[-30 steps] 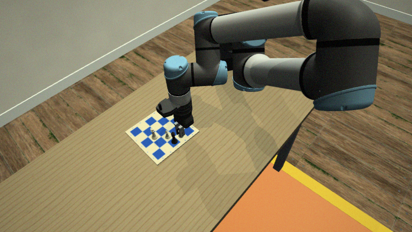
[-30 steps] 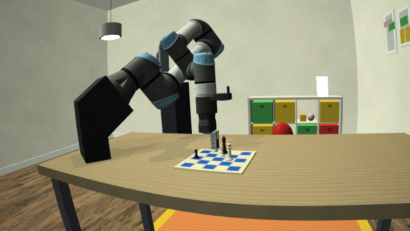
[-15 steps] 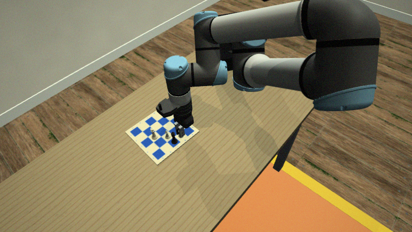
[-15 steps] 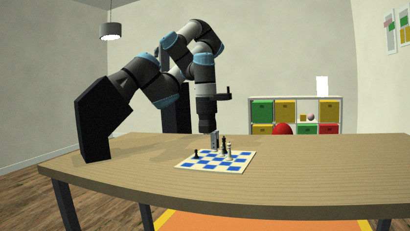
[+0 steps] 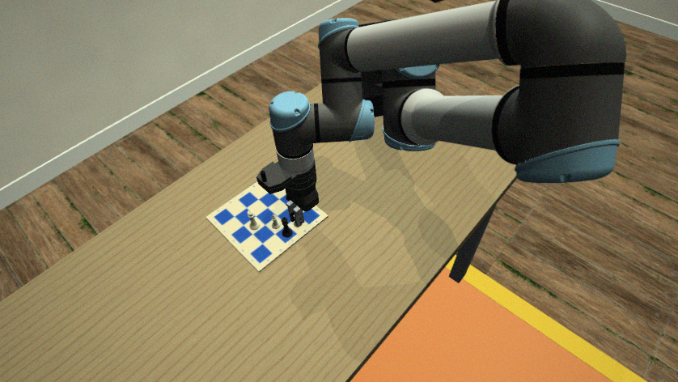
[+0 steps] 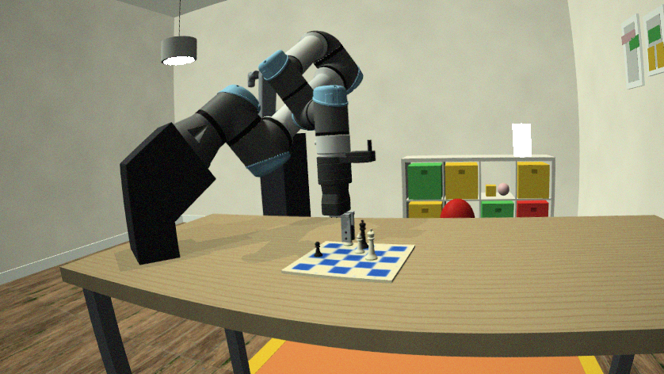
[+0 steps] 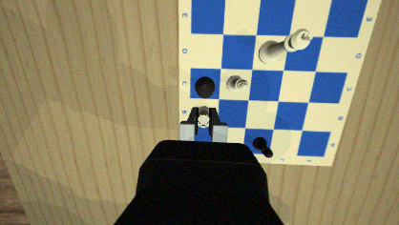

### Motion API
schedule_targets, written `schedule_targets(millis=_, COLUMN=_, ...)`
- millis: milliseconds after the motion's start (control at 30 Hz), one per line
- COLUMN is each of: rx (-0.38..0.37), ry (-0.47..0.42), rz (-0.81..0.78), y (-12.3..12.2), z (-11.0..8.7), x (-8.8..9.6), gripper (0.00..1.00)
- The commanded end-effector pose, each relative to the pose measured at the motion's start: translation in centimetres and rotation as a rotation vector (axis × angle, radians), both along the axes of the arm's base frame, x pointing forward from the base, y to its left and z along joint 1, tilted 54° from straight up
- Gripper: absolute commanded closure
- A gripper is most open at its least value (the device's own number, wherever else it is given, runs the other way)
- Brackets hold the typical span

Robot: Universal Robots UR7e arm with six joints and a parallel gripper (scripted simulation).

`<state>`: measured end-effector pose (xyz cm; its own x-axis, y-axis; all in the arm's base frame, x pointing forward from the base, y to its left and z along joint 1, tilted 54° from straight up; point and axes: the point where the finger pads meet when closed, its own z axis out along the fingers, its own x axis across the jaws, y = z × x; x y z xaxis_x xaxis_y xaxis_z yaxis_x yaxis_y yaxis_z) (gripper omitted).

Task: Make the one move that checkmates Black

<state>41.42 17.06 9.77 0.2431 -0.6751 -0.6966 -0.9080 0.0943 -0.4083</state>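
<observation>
The small blue-and-cream chessboard [image 5: 266, 226] lies on the wooden table; it also shows in the exterior view [image 6: 349, 261] and the wrist view [image 7: 274, 78]. My gripper [image 7: 203, 115] is shut on a small white piece [image 7: 203, 119]. It holds the piece upright and low over the row B square at the board's edge. I cannot tell whether its base touches the board. A black king [image 7: 204, 87] stands in the adjacent edge square of row C, with a white bishop [image 7: 237, 83] beside it. A tall white piece [image 7: 282, 48] stands in row D. A black pawn [image 7: 261, 144] stands in row A.
The arm [image 5: 360, 108] reaches over the table from the far side, and its black base block [image 6: 160, 195] stands on the table's left. A shelf with coloured boxes [image 6: 478, 188] stands behind. The table edge [image 5: 426, 284] drops to an orange mat.
</observation>
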Motion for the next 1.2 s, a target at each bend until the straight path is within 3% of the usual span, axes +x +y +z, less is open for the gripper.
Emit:
schedule_targets(millis=0, rx=0.0, ry=-0.001, rz=0.0, y=-0.02, z=0.02, x=0.02, gripper=1.0)
schedule_targets(millis=1167, rx=0.0, ry=-0.001, rz=0.0, y=0.28, z=-0.23, x=0.16, gripper=1.0)
